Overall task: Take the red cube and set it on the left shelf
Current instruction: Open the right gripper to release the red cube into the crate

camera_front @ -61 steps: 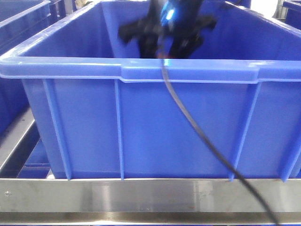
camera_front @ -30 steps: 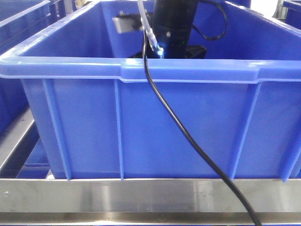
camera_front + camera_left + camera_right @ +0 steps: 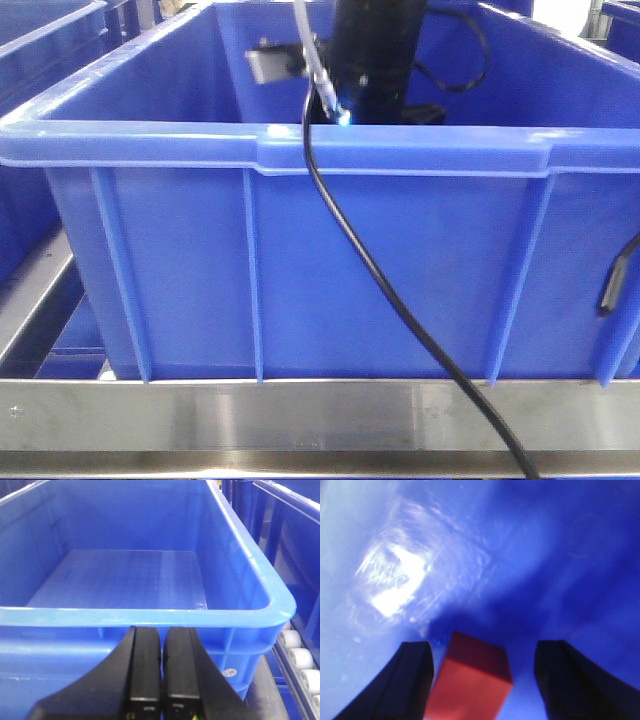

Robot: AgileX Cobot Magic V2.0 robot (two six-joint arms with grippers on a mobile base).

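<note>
In the front-facing view, a large blue ribbed plastic crate point(image 3: 320, 250) fills most of the frame, sitting on the left shelf point(image 3: 250, 415), a stainless-steel rack whose flat brushed-metal front rail runs across the bottom edge. Part of another blue crate point(image 3: 40, 30) shows at the far left. Near the middle top, a black robot arm point(image 3: 375, 50) reaches down inside the large crate behind its front rim, with a small blue light glowing on it. A black cable point(image 3: 400, 310) trails from that arm over the rim and down the crate's front wall toward the lower right. At the far right edge, a short dark cable loop point(image 3: 615, 285) hangs against the crate.

In the left wrist view, the left gripper point(image 3: 161, 670) hovers just outside the near rim of a blue crate, its 2 black fingers point(image 3: 145, 675) pressed together with only a thin seam between them and nothing held. White rollers point(image 3: 295, 652) line the rack at the lower right.

In the right wrist view, the right gripper point(image 3: 480, 680) has its 2 dark fingers point(image 3: 407, 680) spread wide. The small bright-red cube point(image 3: 470, 680) lies between them on the blue crate floor, just beside the left-hand finger and well apart from the right-hand one; it is released, not gripped. A bright glare patch point(image 3: 395, 582) shines on the plastic at upper left.
</note>
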